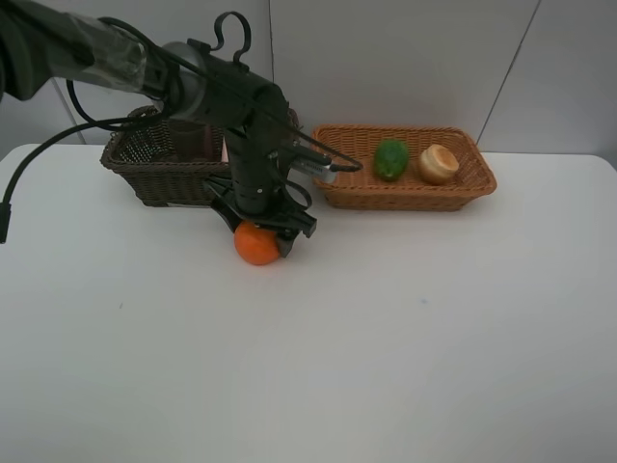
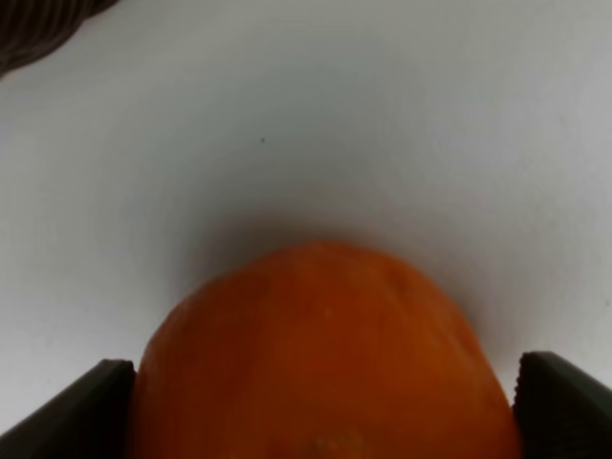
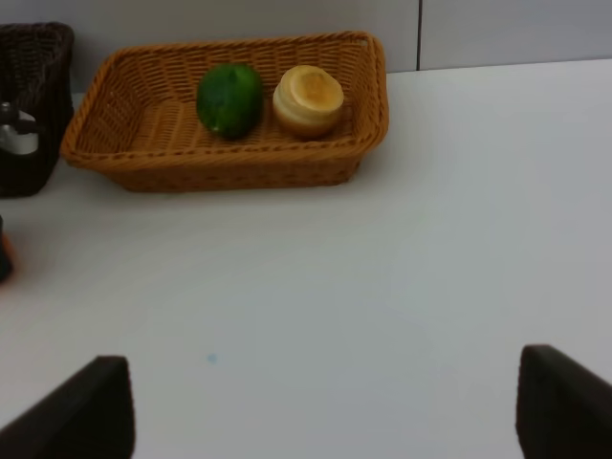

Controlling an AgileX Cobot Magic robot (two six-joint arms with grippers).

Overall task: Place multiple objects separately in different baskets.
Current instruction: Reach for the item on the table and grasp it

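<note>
The orange (image 1: 256, 244) lies on the white table in front of the dark brown basket (image 1: 154, 172). My left gripper (image 1: 262, 224) is down over it, open, one finger on each side; in the left wrist view the orange (image 2: 320, 363) fills the gap between the fingertips (image 2: 81, 411). The green lime-like fruit (image 1: 390, 159) and a pale yellow peach-like fruit (image 1: 438, 164) lie in the light tan basket (image 1: 405, 198). My right gripper (image 3: 325, 411) is open and empty over bare table. Purple and pink things (image 1: 198, 140) show dimly inside the dark basket, mostly hidden by the arm.
The two baskets stand side by side at the back of the table, close to the wall. The right wrist view shows the tan basket (image 3: 239, 172) with both fruits, and part of the dark basket (image 3: 33, 105). The left arm's cables hang over the dark basket.
</note>
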